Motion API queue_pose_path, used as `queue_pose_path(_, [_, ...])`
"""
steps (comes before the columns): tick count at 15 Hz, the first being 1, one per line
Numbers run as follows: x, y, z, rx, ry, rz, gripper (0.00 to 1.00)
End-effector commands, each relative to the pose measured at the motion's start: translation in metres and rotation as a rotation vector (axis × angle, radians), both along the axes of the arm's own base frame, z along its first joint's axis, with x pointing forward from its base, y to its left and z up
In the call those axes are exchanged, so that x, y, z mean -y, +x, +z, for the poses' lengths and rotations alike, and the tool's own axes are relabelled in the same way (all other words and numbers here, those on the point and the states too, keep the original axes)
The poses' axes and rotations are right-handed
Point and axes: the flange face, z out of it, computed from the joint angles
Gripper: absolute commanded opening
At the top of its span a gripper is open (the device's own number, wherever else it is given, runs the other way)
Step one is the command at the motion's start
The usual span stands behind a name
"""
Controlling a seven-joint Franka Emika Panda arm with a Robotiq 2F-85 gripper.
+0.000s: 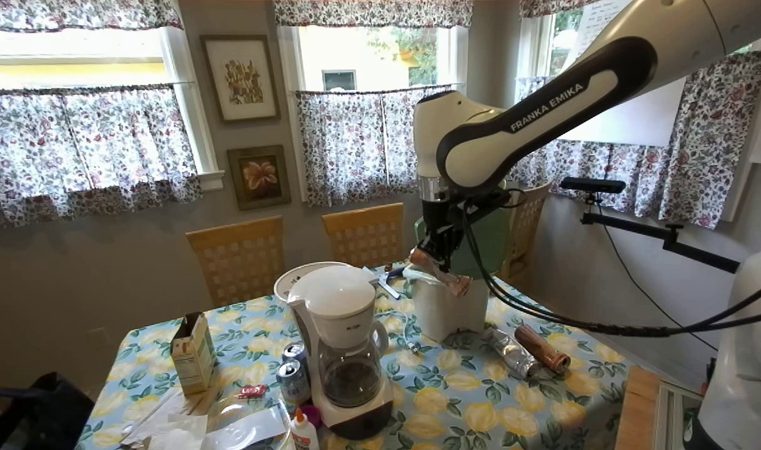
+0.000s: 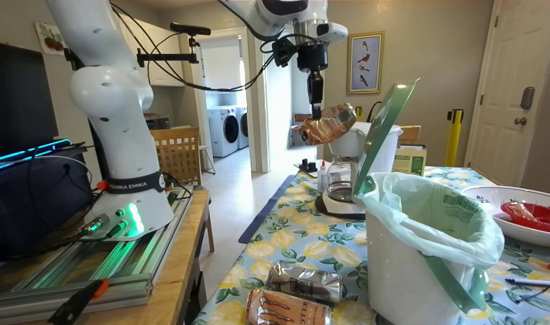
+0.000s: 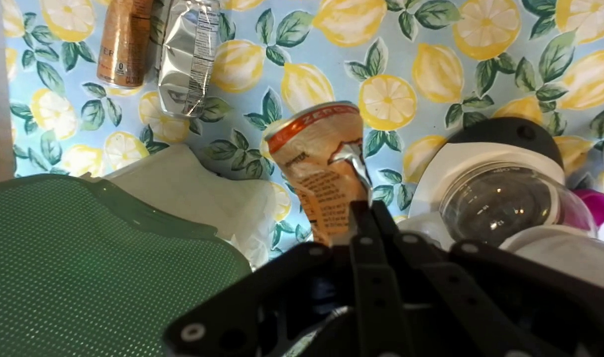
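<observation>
Wrist view: the claw [image 3: 373, 208] is pinched together on the side of an orange can [image 3: 322, 168], crumpled and tilted, which hangs in the air above a lemon-print tablecloth [image 3: 327, 54]. To picture left are a white bin [image 3: 195, 193] and its green lid [image 3: 98, 267]; to picture right, a coffee maker [image 3: 443, 166] with a glass pot [image 3: 500, 208]. A silver can [image 3: 185, 59] and a second orange can [image 3: 126, 44] lie side by side on the cloth. In an exterior view, a cardboard box [image 1: 193, 359] stands with its top undone, and two upright drink cans [image 1: 292, 379] stand just beside the coffee maker; behind are chairs [image 1: 235, 234], flowered curtains [image 1: 349, 144] and framed pictures [image 1: 243, 81]. In an exterior view, the held can hangs to picture left of the raised lid; a pale green bag [image 2: 442, 234] lines the bin and overhangs its rim; a white bowl [image 2: 546, 195] holds a red dish [image 2: 543, 225] with something unclear inside; further off are a washing machine [image 2: 221, 131] and a white door [image 2: 505, 67]
</observation>
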Motion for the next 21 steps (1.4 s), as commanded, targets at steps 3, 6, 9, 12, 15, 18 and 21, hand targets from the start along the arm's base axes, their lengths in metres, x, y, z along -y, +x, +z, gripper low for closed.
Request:
queue_pose_path(3, [0.012,-0.016,0.041,0.066,-0.009,-0.038,0.01])
queue_pose_path(6, [0.021,-0.019,0.060,0.106,-0.026,-0.072,0.01])
queue_pose_path(9, [0.032,-0.023,0.077,0.156,-0.027,-0.108,0.01])
queue_pose_path(12, [0.045,-0.027,0.095,0.204,-0.028,-0.142,0.01])
queue_pose_path(15, [0.048,-0.025,0.093,0.197,-0.020,-0.130,0.02])
queue_pose_path(18, [0.050,-0.028,0.100,0.216,-0.035,-0.137,0.02])
queue_pose_path(21, [0.049,-0.027,0.100,0.217,-0.037,-0.136,0.02])
